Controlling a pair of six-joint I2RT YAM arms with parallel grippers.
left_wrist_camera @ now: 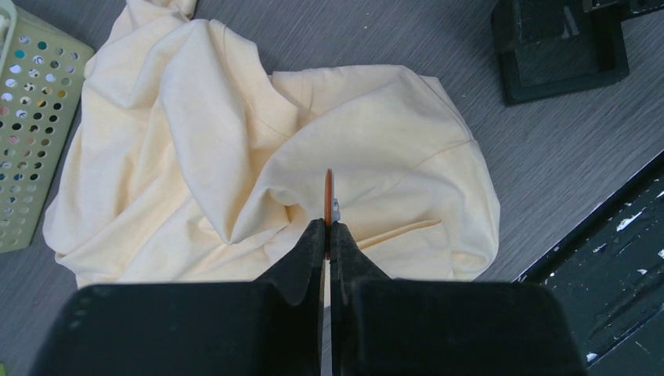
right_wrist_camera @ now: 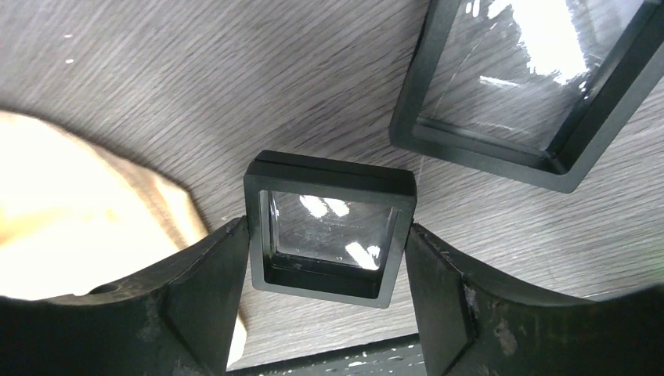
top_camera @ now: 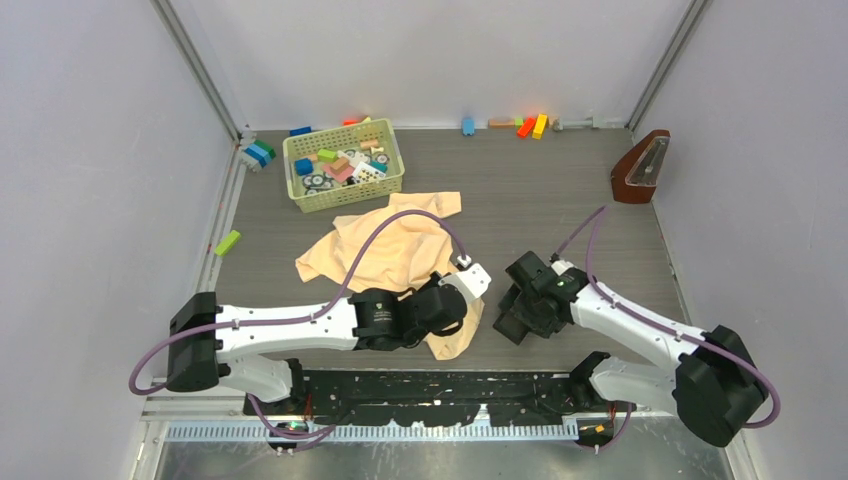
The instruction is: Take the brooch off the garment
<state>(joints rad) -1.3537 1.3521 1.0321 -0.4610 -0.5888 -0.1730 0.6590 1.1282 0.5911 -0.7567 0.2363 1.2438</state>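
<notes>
The peach garment (top_camera: 385, 250) lies crumpled in the middle of the table, and it fills the left wrist view (left_wrist_camera: 196, 141). My left gripper (left_wrist_camera: 329, 229) is shut on the brooch (left_wrist_camera: 329, 192), a thin disc seen edge-on with an orange rim and a small grey pin part, held well above the cloth. In the top view the left gripper (top_camera: 452, 308) sits over the garment's near edge. My right gripper (right_wrist_camera: 329, 235) is shut on a small black square tray (right_wrist_camera: 329, 168), with a finger against each side. It is just right of the garment (right_wrist_camera: 47, 219).
A second, larger black tray (right_wrist_camera: 485, 157) lies beside the held one and shows in the right wrist view. A green basket (top_camera: 343, 165) of blocks stands behind the garment. A brown metronome (top_camera: 640, 168) is at the far right. Loose blocks (top_camera: 530, 125) line the back wall.
</notes>
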